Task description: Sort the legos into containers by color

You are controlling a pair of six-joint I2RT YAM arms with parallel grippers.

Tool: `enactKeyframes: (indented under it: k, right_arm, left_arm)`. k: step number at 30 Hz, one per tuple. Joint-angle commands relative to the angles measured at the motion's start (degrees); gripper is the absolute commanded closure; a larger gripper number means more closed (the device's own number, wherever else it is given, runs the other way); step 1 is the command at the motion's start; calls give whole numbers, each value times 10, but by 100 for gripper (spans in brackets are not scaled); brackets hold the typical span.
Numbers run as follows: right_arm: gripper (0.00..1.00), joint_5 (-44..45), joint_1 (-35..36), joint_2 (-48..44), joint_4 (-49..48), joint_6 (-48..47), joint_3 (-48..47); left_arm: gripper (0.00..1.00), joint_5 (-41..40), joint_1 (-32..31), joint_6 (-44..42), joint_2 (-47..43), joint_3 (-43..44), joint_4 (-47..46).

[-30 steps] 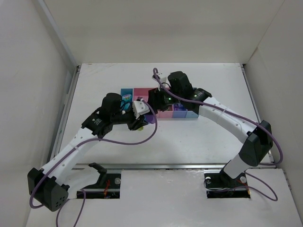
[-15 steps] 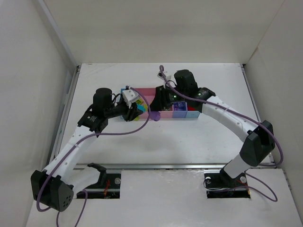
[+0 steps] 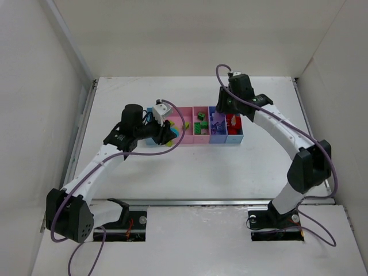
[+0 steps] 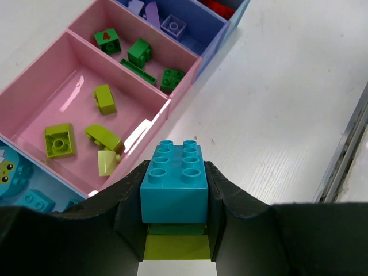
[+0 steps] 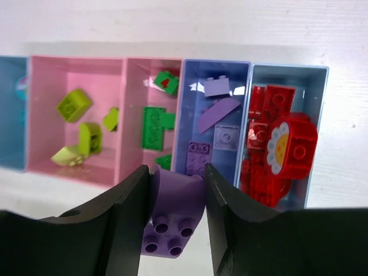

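White tabletop (image 3: pixel 230 167) carries the containers (image 3: pixel 198 138), five joined bins whose legos (image 5: pixel 155 123) run cyan, lime, green, purple and red from left to right. Above the table, just beside the wide pink bin (image 4: pixel 75 95), the left gripper (image 4: pixel 175 192) is clamped on a cyan brick (image 4: pixel 174 178) with green and lime pieces (image 4: pixel 175 246) stuck beneath it. At the edge of the purple-blue bin (image 5: pixel 185 115), the right gripper (image 5: pixel 175 192) is clamped on a rounded purple brick (image 5: pixel 171 221).
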State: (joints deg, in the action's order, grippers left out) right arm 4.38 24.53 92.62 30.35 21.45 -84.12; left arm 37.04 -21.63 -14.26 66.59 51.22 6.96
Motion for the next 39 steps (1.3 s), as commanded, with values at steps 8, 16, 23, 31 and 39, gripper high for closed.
enactKeyframes:
  k: [8, 16, 23, 31, 39]
  right_arm:
    - [84, 85, -5, 110, 20, -26, -88]
    - [28, -37, -5, 122, 22, -82, -107]
    - [6, -81, -5, 27, -7, -147, -58]
    - [6, -133, 66, -197, -257, 29, 155]
    - [6, -122, 166, -87, -281, 59, 59]
  left_arm:
    - [100, -60, 3, 104, 14, 3, -85]
    - [100, -19, 3, 124, 14, -3, -117]
    - [100, 7, 8, 127, 14, -3, -148]
    - [100, -264, 8, 404, -3, 30, -266]
    - [100, -323, -25, 390, 39, 78, -218]
